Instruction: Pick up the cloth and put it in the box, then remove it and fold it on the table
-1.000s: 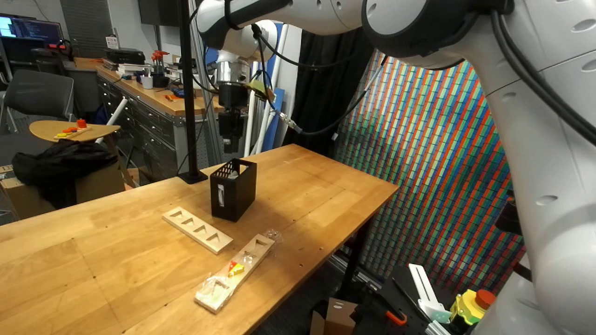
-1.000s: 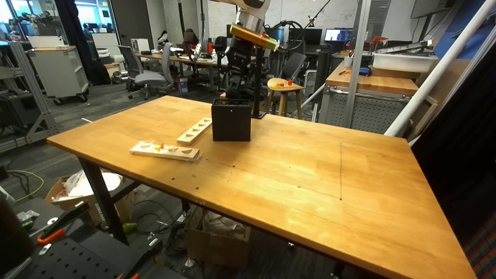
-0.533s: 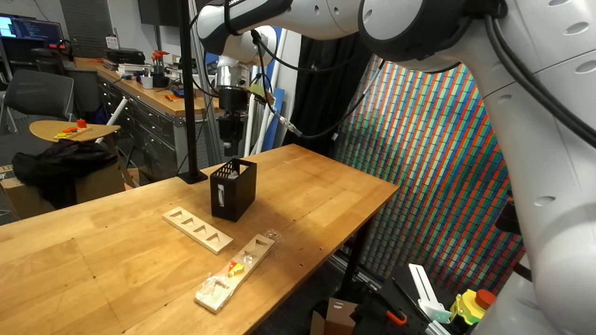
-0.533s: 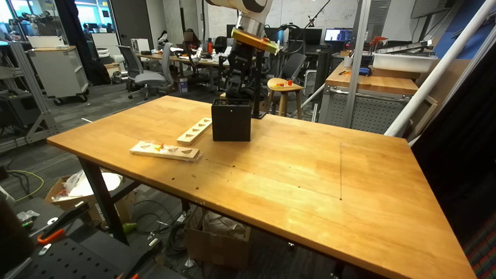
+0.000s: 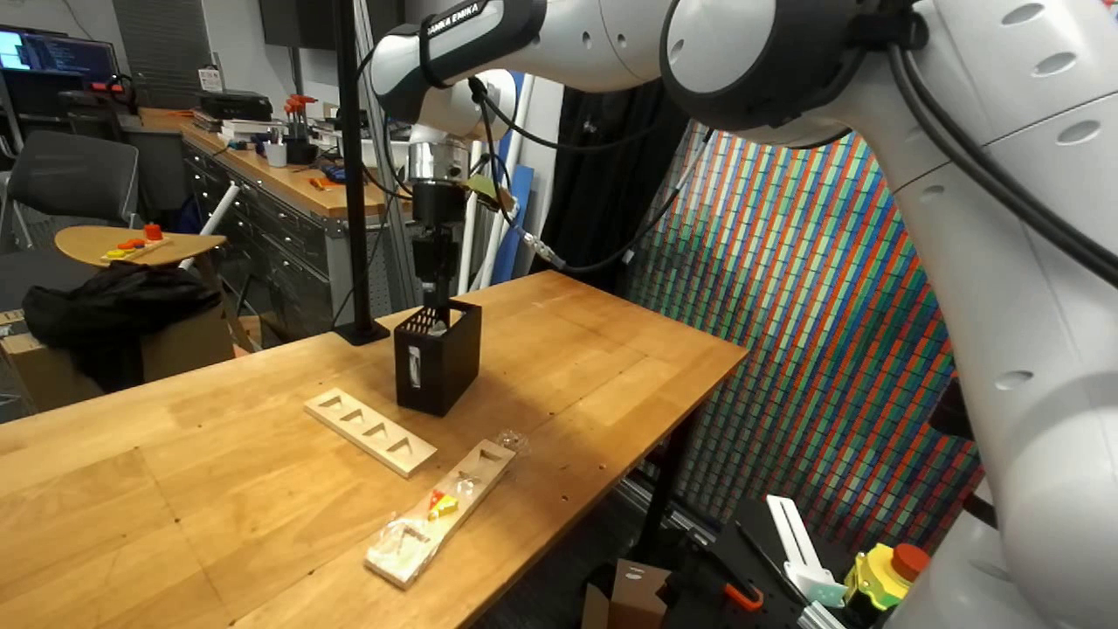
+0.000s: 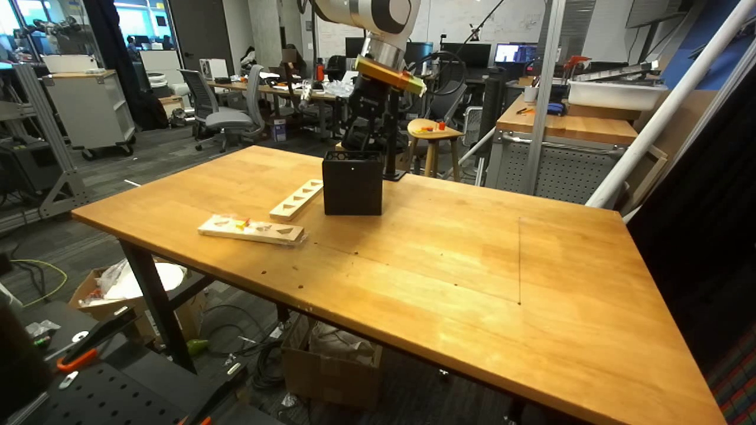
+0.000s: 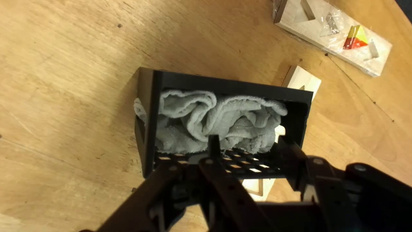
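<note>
Jaws parted at the mouth of the black rectangular plastic box — descend between its walls, then pinch the crumpled grey cloth.

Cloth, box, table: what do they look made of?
Cloth: soft fabric, probably terry or microfiber, matte; fuzzy nap and thick edges show in the wrist view.
Box: likely rigid plastic, fairly matte black; crisp edges and cutout holes, though painted metal isn't excluded.
Table: wood, seemingly varnished; visible grain and glossy highlights.
</note>
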